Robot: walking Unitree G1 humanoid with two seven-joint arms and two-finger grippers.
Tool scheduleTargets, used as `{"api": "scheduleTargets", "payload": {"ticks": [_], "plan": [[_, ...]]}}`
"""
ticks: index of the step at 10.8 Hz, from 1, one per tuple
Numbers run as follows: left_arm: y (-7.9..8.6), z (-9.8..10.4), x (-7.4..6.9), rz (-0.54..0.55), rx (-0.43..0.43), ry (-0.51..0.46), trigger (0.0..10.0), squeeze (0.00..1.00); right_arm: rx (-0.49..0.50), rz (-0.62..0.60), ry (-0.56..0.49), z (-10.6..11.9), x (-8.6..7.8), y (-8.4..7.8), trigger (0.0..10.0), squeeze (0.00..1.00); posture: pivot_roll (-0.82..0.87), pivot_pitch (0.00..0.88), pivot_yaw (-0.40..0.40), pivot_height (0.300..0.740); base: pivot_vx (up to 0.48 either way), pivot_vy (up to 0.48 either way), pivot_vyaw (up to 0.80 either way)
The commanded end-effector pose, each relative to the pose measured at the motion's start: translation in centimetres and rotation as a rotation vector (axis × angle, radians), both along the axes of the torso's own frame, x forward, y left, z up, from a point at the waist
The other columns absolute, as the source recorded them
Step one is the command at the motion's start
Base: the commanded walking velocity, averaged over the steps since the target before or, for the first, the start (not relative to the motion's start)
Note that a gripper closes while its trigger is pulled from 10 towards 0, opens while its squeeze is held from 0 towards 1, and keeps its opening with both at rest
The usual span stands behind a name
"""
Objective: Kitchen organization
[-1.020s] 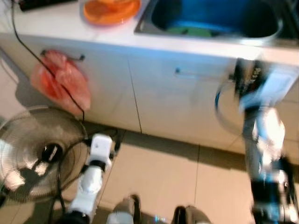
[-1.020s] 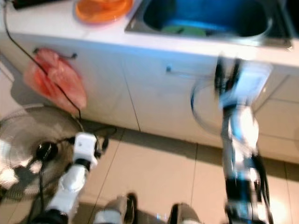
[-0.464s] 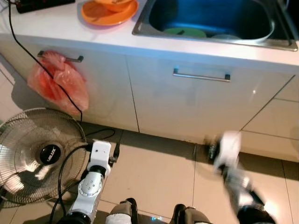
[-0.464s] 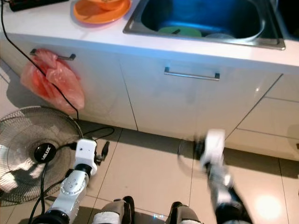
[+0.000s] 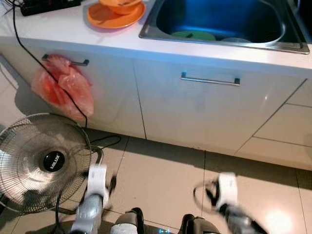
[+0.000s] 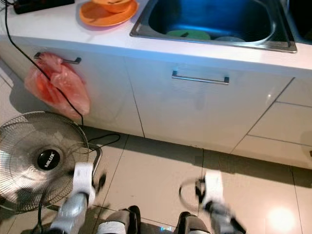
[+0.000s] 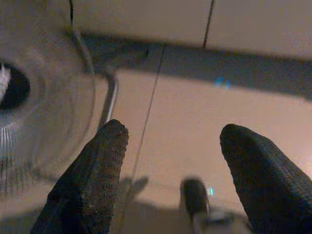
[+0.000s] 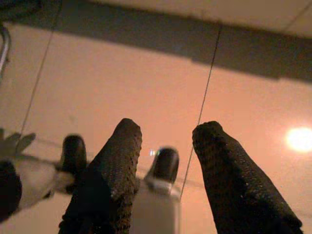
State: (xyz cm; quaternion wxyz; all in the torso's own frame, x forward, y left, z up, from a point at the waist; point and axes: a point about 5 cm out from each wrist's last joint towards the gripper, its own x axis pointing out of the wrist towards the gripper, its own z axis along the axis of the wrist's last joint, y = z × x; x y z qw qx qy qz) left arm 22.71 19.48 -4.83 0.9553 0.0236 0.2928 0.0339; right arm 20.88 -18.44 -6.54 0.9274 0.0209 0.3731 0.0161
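Observation:
A steel sink [image 5: 146, 33] is set in the white counter, with a green plate [image 5: 193, 35] and another dish lying in it. An orange plate [image 5: 105, 17] with an orange bowl [image 5: 119, 5] on it stands left of the sink. Both arms hang low over the tiled floor, the left arm [image 5: 95, 185] by the fan and the right arm [image 5: 226, 192] below the cabinets, both blurred. My left gripper [image 7: 174, 134] is open and holds nothing. My right gripper [image 8: 168, 130] is open too, with bare floor and my feet beyond it.
White cabinet doors run under the counter, one with a bar handle [image 5: 210, 79]. A red plastic bag [image 5: 66, 90] hangs from another handle on the left. A standing fan [image 5: 41, 161] lies on the floor at left, with black cable [image 5: 29, 58] trailing from the counter.
My right arm has dropped from in front of the cabinet handle to hang near the floor. The left arm has sunk lower too. The view has shifted slightly.

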Motion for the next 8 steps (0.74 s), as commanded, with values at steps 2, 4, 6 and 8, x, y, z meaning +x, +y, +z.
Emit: {"api": "scheduleTargets", "payload": {"ticks": [2,4,6,8], "plan": [[0.8,-1.2,-1.6,0.089,-0.034,0.099,10.0,0.0,-0.004,-0.009,0.04,-0.7,-1.0,0.3,10.0,0.0,0.08,0.18,0.077,0.74,0.0,0.0,0.0],[0.4,-1.7,-1.9,0.036,-0.007,0.15,10.0,0.0,-0.006,-0.008,0.064,-1.1,-1.6,0.4,10.0,0.0,0.08,0.17,0.08,0.74,0.0,0.0,0.0],[0.1,-1.9,-2.2,-0.001,0.019,0.176,10.0,0.0,-0.019,-0.019,0.099,-1.7,-2.8,0.0,10.0,0.0,0.08,0.173,0.079,0.74,0.0,0.0,0.0],[0.3,-2.0,-2.3,0.004,0.026,0.192,10.0,0.0,-0.018,-0.02,0.112,-1.9,-3.3,0.1,10.0,0.0,0.08,0.199,0.074,0.74,0.0,0.0,0.0]]}}
